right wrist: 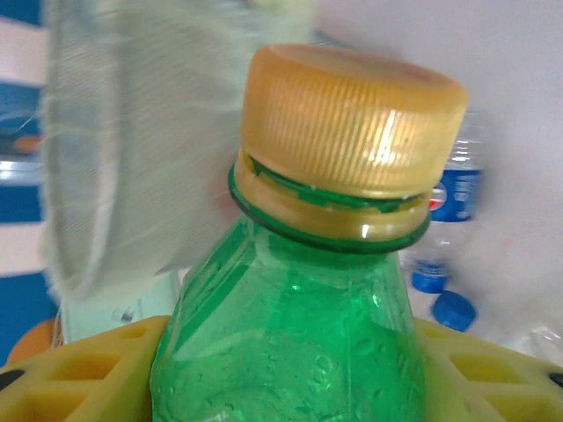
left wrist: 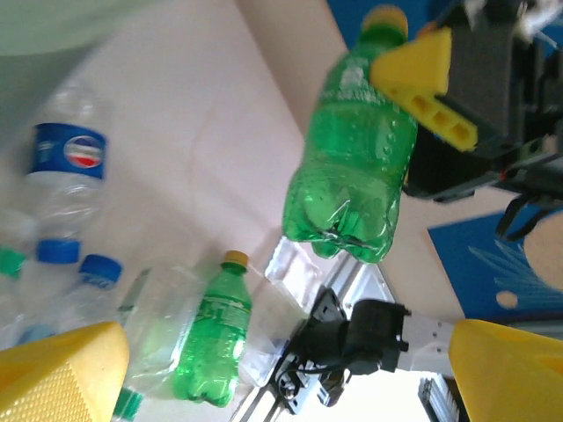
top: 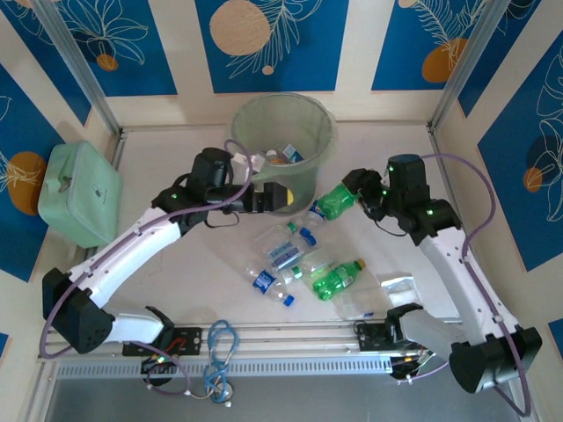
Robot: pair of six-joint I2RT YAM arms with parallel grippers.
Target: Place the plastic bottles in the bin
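Near centre of table [top: 396,149]: loose bottles [top: 274,283] lying flat. Farther, right: right gripper [top: 359,195] clamped on green bottle [top: 334,200] near neck, long axis running left toward bin [top: 327,132], base leading, just short of rim. Left gripper [top: 274,195] spread wide, empty, near bin's near wall. Carry left and far to clear rim.

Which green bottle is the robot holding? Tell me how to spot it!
Look for the big round bin at the back of the table. Just right of it, the right gripper pinches a green bottle with a yellow cap. The other green bottle lies loose on the table, nearer the arms' bases; this one is gripped.
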